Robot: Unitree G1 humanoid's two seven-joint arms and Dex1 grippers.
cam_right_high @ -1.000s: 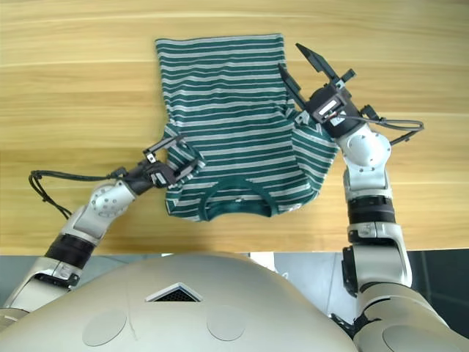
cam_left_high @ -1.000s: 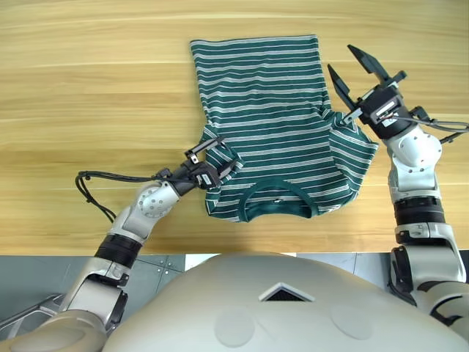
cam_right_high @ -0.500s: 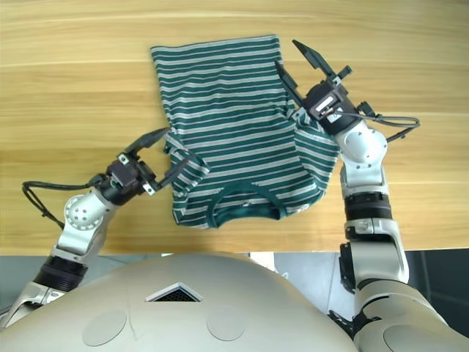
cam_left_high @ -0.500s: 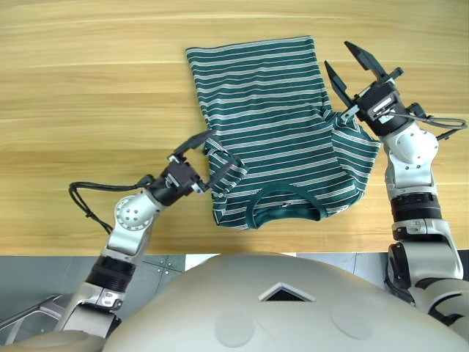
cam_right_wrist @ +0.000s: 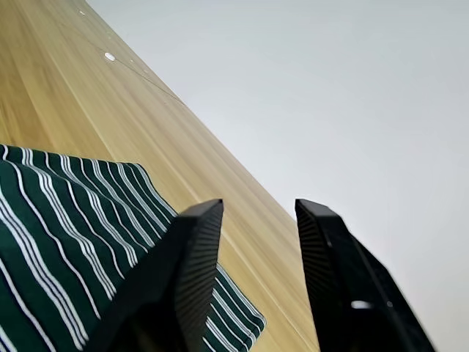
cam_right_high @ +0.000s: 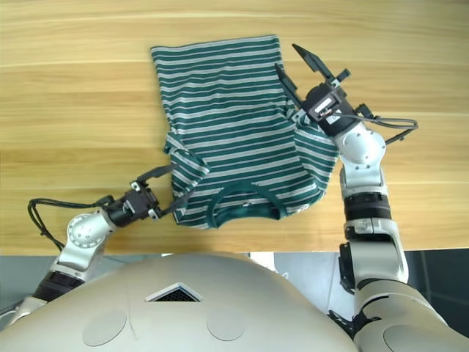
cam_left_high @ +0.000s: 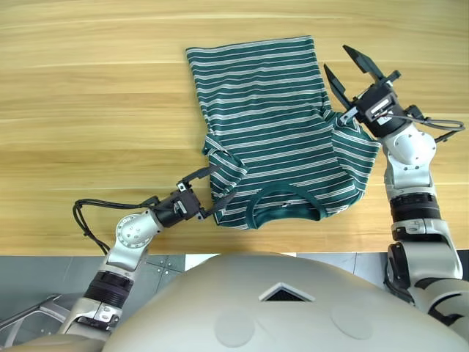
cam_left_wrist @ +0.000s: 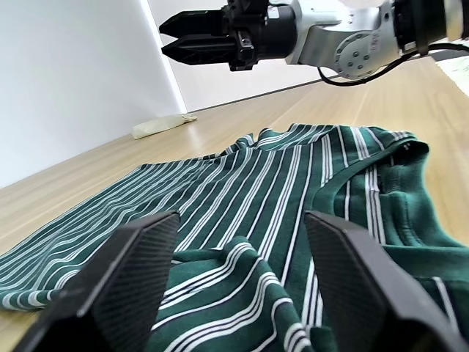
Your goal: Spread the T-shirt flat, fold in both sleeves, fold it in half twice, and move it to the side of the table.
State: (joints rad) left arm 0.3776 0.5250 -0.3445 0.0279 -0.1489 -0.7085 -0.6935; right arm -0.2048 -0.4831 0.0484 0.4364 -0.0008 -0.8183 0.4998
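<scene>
The green, white-striped T-shirt lies on the wooden bench in front of the robot. Its long axis runs straight away from the robot: the collar points toward the near edge and the hem toward the far side. The left sleeve is turned in on the body in a rumpled fold, and the right sleeve is bunched at the shirt's right edge. The left jaws sit low at the near-left shoulder corner, spread wide with the cloth's edge between the two fingers, clamped on nothing. The right jaws hang above the right edge near the bunched sleeve and point away from the robot; their fingers are parted and empty. A small pale object lies farther off on the bench.
</scene>
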